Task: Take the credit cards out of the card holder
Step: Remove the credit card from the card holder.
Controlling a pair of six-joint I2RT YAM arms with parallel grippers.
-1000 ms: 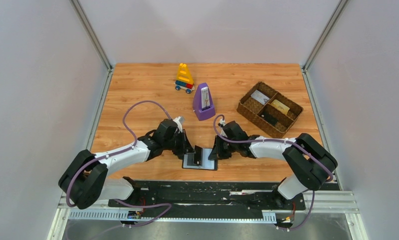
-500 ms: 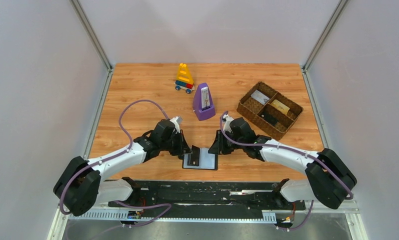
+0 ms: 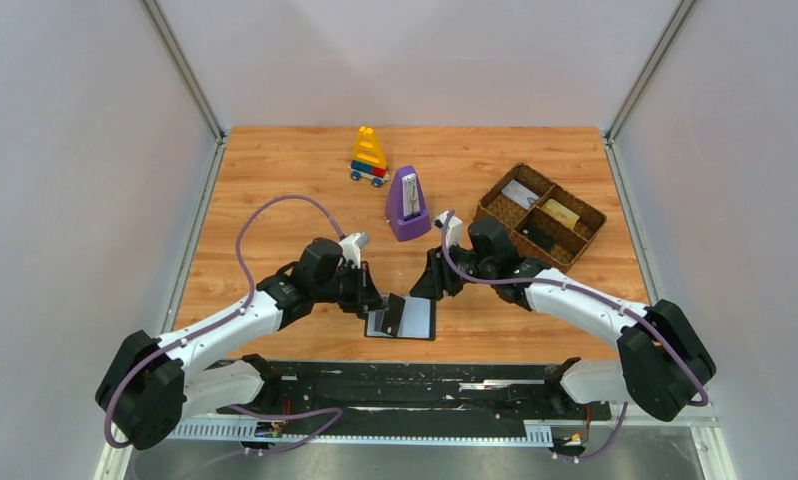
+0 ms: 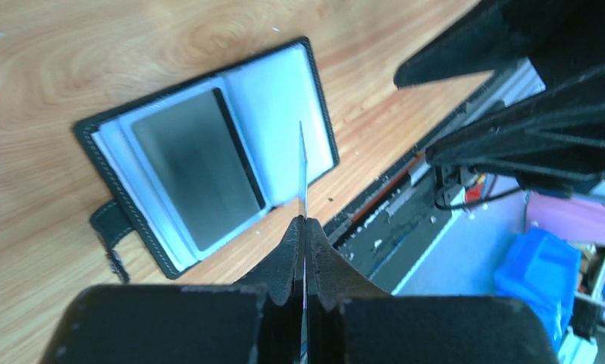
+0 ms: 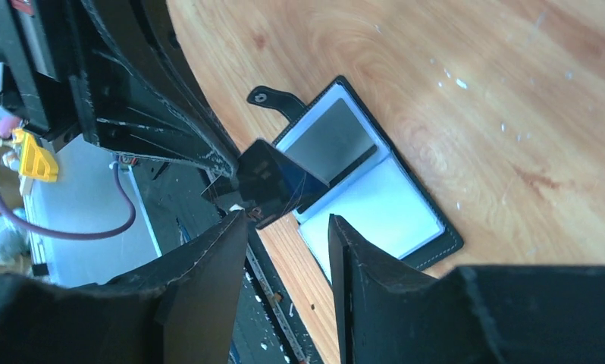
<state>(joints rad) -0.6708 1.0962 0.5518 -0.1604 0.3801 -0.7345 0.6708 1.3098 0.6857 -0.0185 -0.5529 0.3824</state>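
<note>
**Credit card (image 5: 273, 182) of thin dark plastic is out; a second one waits in the flat black bifold card holder (image 3: 417, 320)**

The left claw (image 4: 303, 224) is pinched tight on the freed card and holds it edge-up just above the holder's left half, clear of the pockets. The holder lies open and flat on the wooden surface (image 3: 275, 180), at the near edge between the two arms. A second dark grey card (image 4: 193, 171) is still tucked in the left grey-blue panel. The right panel looks pale and bare, though a card could be hidden under it. The right claw (image 3: 430, 288) hangs just beyond the holder's far right corner. Its fingers are parted with nothing between them.

By my reckoning the job is partway done. One card is drawn and not yet put down, and at least one is still to be pulled. The brown woven divided tray (image 3: 490, 222) at the far right holds a few flat pieces, which look like cards.

A second earlier, the right claw was nearly closed and pressed low against the holder's right edge. It has since let go, spread its fingers and drawn back toward the far side. The left arm has drawn back to the left, and the card now leans where it stood upright. The holder has not shifted.
</note>
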